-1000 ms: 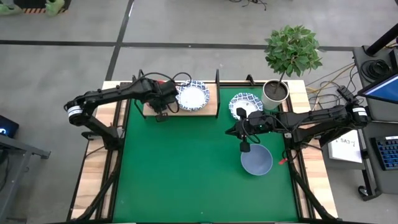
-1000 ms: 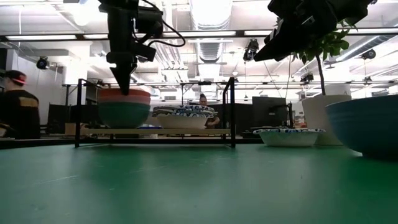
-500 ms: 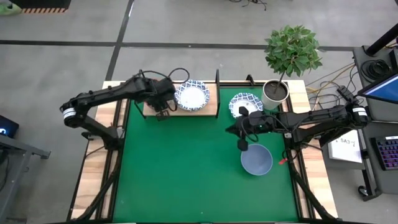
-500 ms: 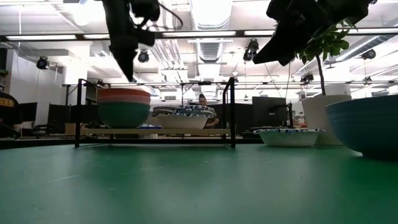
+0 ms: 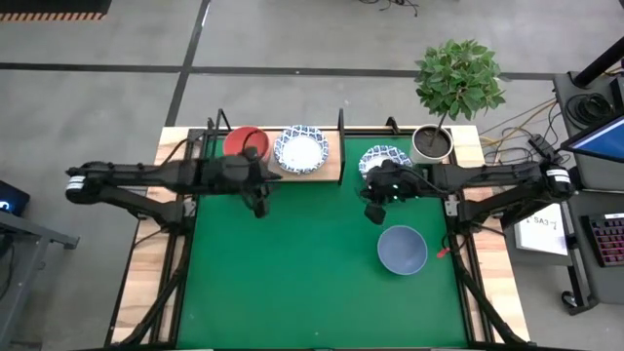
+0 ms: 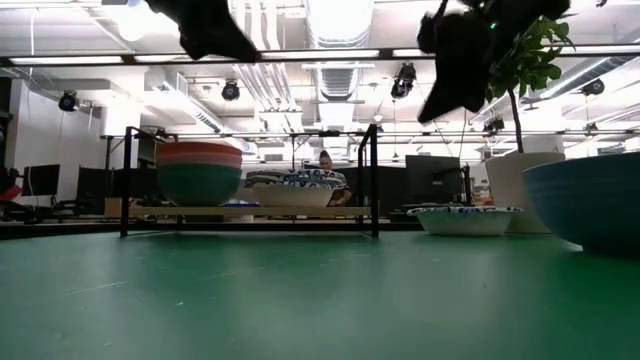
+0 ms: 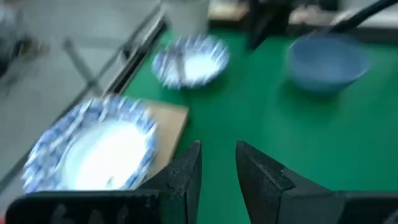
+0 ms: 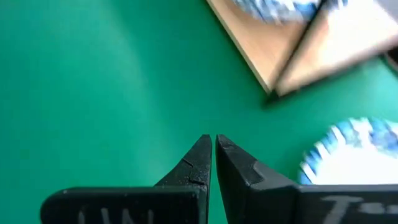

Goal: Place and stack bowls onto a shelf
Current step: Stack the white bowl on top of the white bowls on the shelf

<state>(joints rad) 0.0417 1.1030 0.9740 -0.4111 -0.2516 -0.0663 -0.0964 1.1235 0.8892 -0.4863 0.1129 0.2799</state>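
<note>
The light-wood shelf (image 5: 332, 168) stands at the mat's far edge. On it sit a red-topped stack of bowls (image 5: 243, 141) and a stack of white, blue-rimmed bowls (image 5: 300, 150). In the low view the red-topped stack (image 6: 199, 171) has a dark green bowl at its bottom. One more blue-rimmed bowl (image 5: 382, 159) and a grey-blue bowl (image 5: 402, 250) rest on the green mat. My left gripper (image 5: 259, 205) hovers over the mat just in front of the shelf, slightly open (image 7: 219, 155) and empty. My right gripper (image 5: 372, 213) hangs shut (image 8: 213, 144) between the two bowls on the mat.
A white plant pot (image 5: 431, 144) with a leafy plant stands at the far right corner, just beyond the blue-rimmed bowl. The shelf's black rod supports (image 6: 373, 180) rise above the board. Open green mat (image 5: 292, 273) fills the near half of the table.
My left gripper has drawn back from the red-topped stack toward the near edge and risen, leaving the stack uncovered on the shelf. My right gripper has moved from beside the grey-blue bowl toward the far edge, closer to the blue-rimmed bowl on the mat.
</note>
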